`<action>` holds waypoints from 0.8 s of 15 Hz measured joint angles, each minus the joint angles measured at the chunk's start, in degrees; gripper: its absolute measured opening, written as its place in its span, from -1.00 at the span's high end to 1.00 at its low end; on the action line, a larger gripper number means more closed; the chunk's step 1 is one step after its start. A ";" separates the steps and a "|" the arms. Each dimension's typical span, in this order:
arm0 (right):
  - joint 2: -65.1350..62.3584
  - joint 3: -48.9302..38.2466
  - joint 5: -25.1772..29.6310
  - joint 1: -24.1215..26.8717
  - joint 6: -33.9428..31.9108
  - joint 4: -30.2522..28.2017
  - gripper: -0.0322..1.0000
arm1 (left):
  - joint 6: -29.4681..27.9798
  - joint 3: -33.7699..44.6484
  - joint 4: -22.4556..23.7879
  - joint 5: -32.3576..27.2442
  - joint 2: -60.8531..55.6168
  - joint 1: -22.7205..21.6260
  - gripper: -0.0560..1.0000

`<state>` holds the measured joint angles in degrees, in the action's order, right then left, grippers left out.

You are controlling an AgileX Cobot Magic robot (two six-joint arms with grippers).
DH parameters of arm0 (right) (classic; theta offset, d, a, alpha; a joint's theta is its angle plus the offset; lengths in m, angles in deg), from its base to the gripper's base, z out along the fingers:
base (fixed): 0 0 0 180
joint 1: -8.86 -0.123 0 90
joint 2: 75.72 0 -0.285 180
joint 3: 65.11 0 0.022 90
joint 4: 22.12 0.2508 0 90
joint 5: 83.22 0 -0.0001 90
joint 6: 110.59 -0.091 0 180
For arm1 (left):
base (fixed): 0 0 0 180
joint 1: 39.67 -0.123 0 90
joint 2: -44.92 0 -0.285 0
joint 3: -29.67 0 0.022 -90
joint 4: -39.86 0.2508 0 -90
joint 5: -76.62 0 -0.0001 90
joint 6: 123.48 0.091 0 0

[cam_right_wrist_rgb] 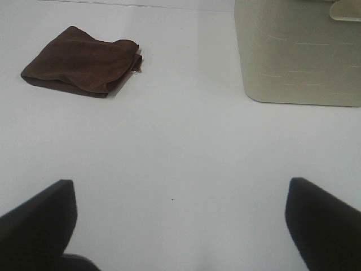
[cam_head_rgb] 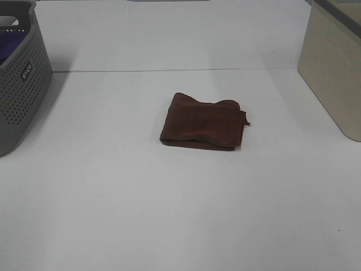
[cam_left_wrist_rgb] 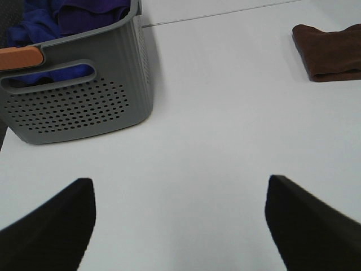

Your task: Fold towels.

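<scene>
The dark reddish-brown towel (cam_head_rgb: 204, 122) lies folded into a small rectangle at the middle of the white table. It also shows in the left wrist view (cam_left_wrist_rgb: 330, 52) and in the right wrist view (cam_right_wrist_rgb: 82, 61), where a bit of white tag peeks at one corner. My left gripper (cam_left_wrist_rgb: 179, 226) is open and empty, well away from the towel, near the grey basket. My right gripper (cam_right_wrist_rgb: 180, 226) is open and empty, apart from the towel, near the beige bin. Neither gripper shows in the exterior high view.
A grey perforated basket (cam_head_rgb: 21, 79) stands at the far left and holds purple and blue cloths (cam_left_wrist_rgb: 84, 14). A beige bin (cam_head_rgb: 334, 68) stands at the far right; it also shows in the right wrist view (cam_right_wrist_rgb: 299, 53).
</scene>
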<state>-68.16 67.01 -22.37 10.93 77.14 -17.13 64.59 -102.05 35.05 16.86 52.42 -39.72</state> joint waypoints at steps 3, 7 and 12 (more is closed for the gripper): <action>0.00 0.00 0.00 0.00 0.00 0.00 -0.92 | 0.00 0.00 0.00 0.00 0.00 0.00 -0.56; 0.00 0.00 0.00 0.00 0.00 0.00 -0.92 | 0.00 0.00 0.00 0.00 0.00 0.00 -0.56; 0.00 0.00 0.00 0.00 0.00 0.00 -0.92 | 0.00 0.00 0.00 0.00 0.00 0.00 -0.56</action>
<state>-68.16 67.01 -22.37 10.93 77.14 -17.13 64.59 -102.05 35.05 16.86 52.42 -39.72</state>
